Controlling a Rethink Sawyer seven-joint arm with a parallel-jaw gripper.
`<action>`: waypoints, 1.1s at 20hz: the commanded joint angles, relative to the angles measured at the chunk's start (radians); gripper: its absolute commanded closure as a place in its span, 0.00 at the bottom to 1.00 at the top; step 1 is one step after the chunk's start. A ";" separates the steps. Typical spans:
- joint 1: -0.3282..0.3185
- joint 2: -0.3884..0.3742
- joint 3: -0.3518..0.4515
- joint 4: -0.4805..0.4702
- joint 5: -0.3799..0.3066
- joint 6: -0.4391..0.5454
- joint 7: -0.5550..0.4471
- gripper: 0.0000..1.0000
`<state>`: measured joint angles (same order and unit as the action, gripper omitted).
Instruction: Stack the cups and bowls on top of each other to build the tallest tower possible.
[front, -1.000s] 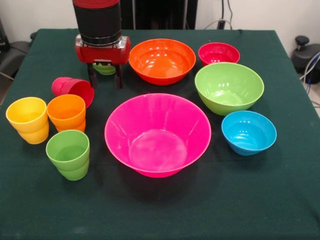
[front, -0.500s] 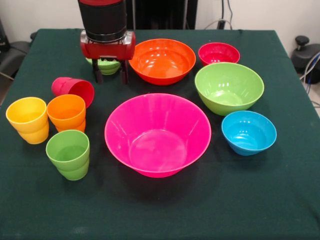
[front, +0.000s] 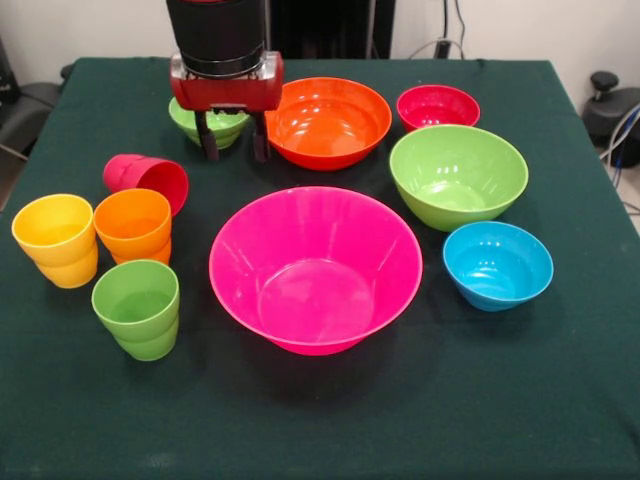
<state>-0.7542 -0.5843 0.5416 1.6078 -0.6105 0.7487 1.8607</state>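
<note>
A dark green surface is carrying every piece separately, with no tower begun. The very large pink bowl is sitting upright at the centre, nearest of the bowls. The large green bowl is standing to its far right, and the large orange bowl is resting at the far middle. The small blue bowl is lying to the right of the pink one, the small red bowl is sitting at the far right, and the small green bowl is showing at the far left, partly hidden behind the claw. The claw is hanging open, its two dark fingers spread and gripping nothing. At the left, the yellow cup, orange cup and green cup are standing upright, while the red cup is lying on its side
</note>
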 joint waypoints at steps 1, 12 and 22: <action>0.006 0.028 0.082 -0.095 -0.051 0.116 -0.344 0.00; -0.005 0.048 0.112 -0.176 -0.060 0.201 -0.433 0.00; -0.011 0.047 0.114 -0.206 -0.052 0.251 -0.471 0.00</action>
<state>-0.7646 -0.5688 0.6234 1.4729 -0.6138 0.8794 1.7256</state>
